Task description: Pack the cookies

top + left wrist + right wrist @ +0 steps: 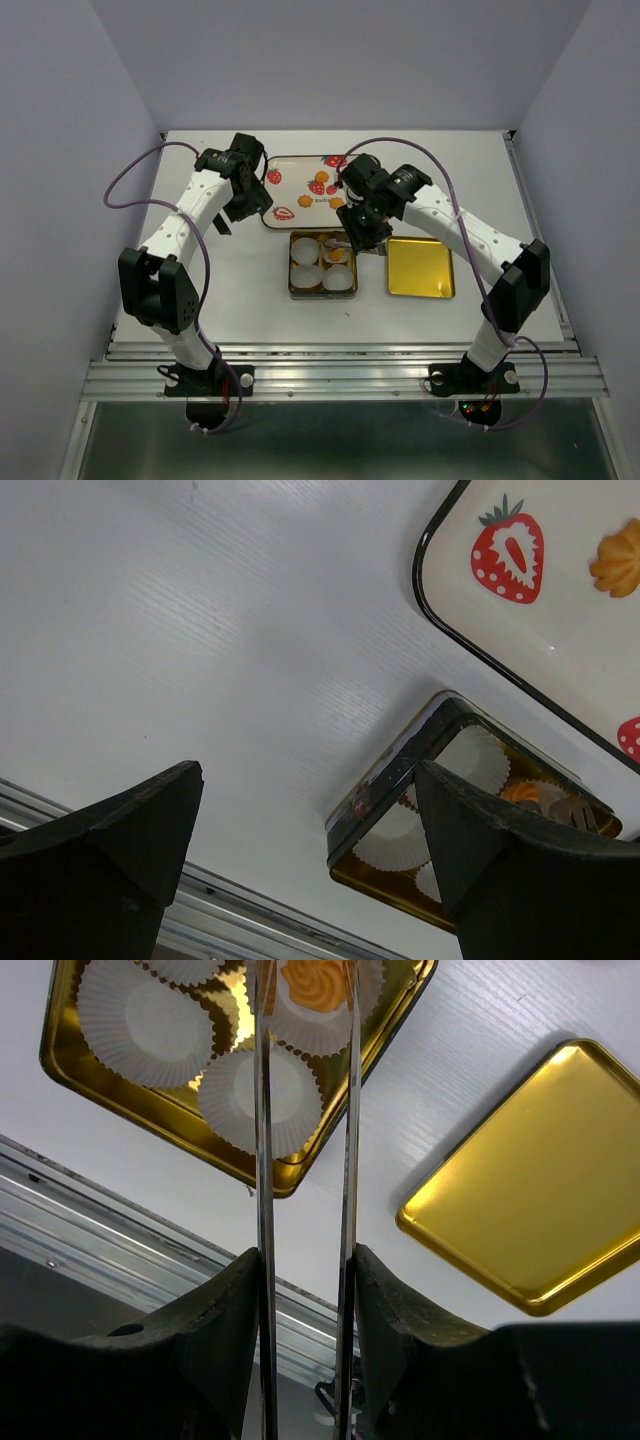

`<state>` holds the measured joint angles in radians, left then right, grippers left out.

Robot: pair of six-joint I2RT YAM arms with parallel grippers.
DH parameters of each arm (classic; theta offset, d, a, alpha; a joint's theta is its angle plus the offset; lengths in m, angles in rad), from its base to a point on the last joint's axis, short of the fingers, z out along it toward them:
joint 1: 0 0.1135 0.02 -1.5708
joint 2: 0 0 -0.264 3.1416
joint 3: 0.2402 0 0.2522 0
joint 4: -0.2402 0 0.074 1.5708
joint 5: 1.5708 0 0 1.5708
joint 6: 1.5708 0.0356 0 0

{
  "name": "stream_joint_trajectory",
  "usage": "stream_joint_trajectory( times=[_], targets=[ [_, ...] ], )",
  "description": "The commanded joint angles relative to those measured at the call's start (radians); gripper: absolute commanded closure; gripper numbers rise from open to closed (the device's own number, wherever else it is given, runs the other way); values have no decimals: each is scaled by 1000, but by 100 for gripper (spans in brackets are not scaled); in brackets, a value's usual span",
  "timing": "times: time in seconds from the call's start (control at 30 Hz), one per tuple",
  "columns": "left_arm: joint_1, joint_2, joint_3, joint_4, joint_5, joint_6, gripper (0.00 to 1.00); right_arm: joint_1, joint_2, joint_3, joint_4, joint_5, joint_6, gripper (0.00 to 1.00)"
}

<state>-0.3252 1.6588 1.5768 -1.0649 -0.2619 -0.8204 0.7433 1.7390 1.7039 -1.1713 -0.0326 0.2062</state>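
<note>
- Pale walls box in a white bench (220, 290). Above it the right pincer (305, 1270) is clamped on slim metal tongs (262, 1160). Their blades reach ahead of it to one of the cookies (318, 982), which lies in a paper cup (305, 1035) inside the gold tin (170, 1110).
- I cannot tell whether the blade tips pinch that cookie or merely flank it. If they pinch, raising the pincer would likely drag the cookie out again, perhaps with its light cup.
- The other cups (150, 1020) sit ahead and left of the right pincer, close beside the blades. A stray tip could snag or flip one.
- The rest of the cookies lie on the strawberry tray (570, 630), beyond the right pincer and past the tin. Too hard a squeeze could crumble one, and too soft a squeeze could drop it on the bench on the way to the tin.
- The smooth tongs might twist or slide between the pincer's fingers, throwing off the aim.
- The gold lid (520, 1190) lies to the right of the right pincer, near the tin, where a wide swing could knock it.
- The left pincer (305, 780) stands wide apart, holding nothing, with the tray's corner ahead and to its right. A reach to the tray by the right arm risks a collision there.
</note>
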Motion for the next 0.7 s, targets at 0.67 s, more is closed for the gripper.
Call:
stream_joint_trajectory(
  times=[0.67],
  targets=[
    [-3,-31,51,-11,-56,1,1,-79,73,315,173,172,32,56]
  ],
)
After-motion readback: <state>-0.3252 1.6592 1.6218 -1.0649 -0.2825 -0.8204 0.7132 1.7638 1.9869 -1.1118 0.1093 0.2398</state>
